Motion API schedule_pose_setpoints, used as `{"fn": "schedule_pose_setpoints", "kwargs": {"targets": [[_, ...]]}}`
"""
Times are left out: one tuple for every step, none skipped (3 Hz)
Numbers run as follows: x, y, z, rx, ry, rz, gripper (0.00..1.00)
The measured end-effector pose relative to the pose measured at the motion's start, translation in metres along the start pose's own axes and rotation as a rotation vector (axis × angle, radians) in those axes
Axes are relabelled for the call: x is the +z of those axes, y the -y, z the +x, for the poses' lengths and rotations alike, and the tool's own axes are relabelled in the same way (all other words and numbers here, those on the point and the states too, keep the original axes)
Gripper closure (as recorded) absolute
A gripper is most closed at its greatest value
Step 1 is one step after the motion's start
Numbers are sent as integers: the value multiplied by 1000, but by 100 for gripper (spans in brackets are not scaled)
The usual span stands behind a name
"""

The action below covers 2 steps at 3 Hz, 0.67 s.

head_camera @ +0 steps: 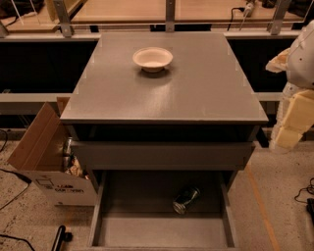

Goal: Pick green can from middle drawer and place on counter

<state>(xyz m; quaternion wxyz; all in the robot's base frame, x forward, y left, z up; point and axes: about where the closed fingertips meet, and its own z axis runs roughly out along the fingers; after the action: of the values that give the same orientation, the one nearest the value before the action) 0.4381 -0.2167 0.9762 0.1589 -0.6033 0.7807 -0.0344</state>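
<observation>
Down in the lower middle of the frame, the green can (186,199) lies on its side on the floor of the middle drawer (147,230). It sits right of centre toward the back, slanted, with one silver end facing the lower left. The drawer is pulled open and nothing else lies in it; the can touches neither side wall. Just above the can, a plain grey drawer front (162,155) juts out a little and overhangs the back of the open drawer. Above that spreads the counter (196,98), filling the middle of the frame, with a white bowl (152,58) standing near its far edge, slightly left of centre.

The gripper (293,122) hangs at the right edge of the frame, beside the counter's right front corner and well apart from the can. It holds nothing, and I cannot tell whether it is wide or narrow. An open cardboard box (39,147) leans against the cabinet at the left. A pale wooden tabletop (132,12) runs along the top of the frame.
</observation>
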Motion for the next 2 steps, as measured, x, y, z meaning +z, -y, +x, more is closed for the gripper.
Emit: {"fn": "schedule_pose_setpoints", "kwargs": {"targets": [[0,0,0,0,0,0,0],[32,-11,-9,-51,15,-24,0]]}}
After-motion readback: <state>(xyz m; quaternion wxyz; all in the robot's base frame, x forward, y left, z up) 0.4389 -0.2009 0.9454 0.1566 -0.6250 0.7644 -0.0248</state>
